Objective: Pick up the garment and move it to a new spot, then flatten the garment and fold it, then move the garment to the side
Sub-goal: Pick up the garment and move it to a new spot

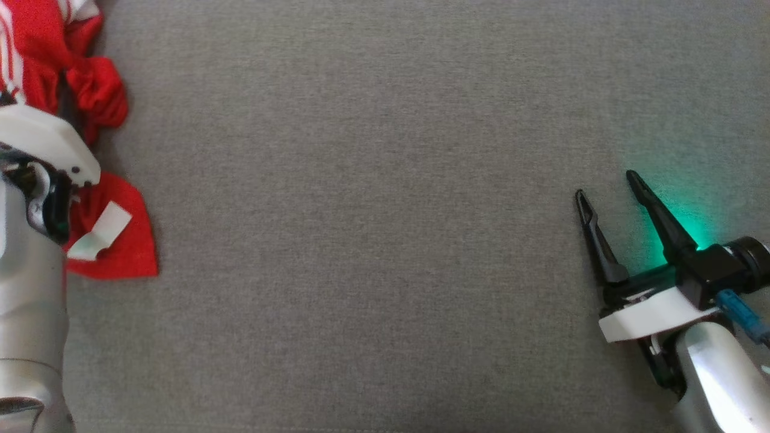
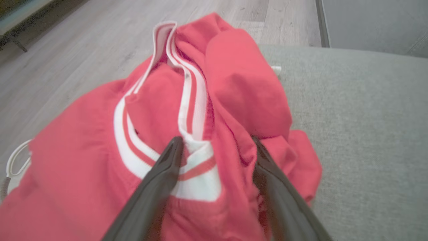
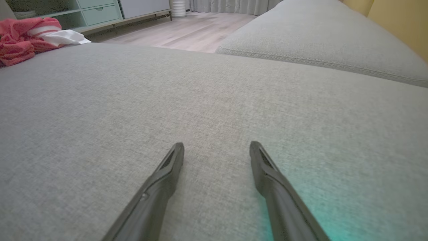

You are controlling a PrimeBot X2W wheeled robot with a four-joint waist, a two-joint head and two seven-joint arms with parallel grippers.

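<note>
Grey woven upholstery covers the one sofa cushion that carries everything. Nearest the robot, two silver forearms enter the head view, the left forearm at the lower left edge and the right forearm at the lower right.

The right pincer hangs just above bare cushion. Its two dark fingers are spread wide apart and grip nothing, and a green glow falls on the fabric beside them. The right wrist view shows the same spread of the right pincer over plain grey weave.

Further up the left side lies the single garment, red and crumpled, well apart from the right pincer. One white label sticks out of its nearer corner. The left arm's white wrist housing sits over the heap.

In the left wrist view the left pincer has its two fingers wide apart above the garment. One fingertip is over a white band with red stripes, the other beside a red fold. Whether either tip touches the cloth cannot be told.

The garment lies at the cushion's edge, with wooden floor beyond it. Farthest off, the right wrist view shows a second grey cushion and one pale green cabinet.
</note>
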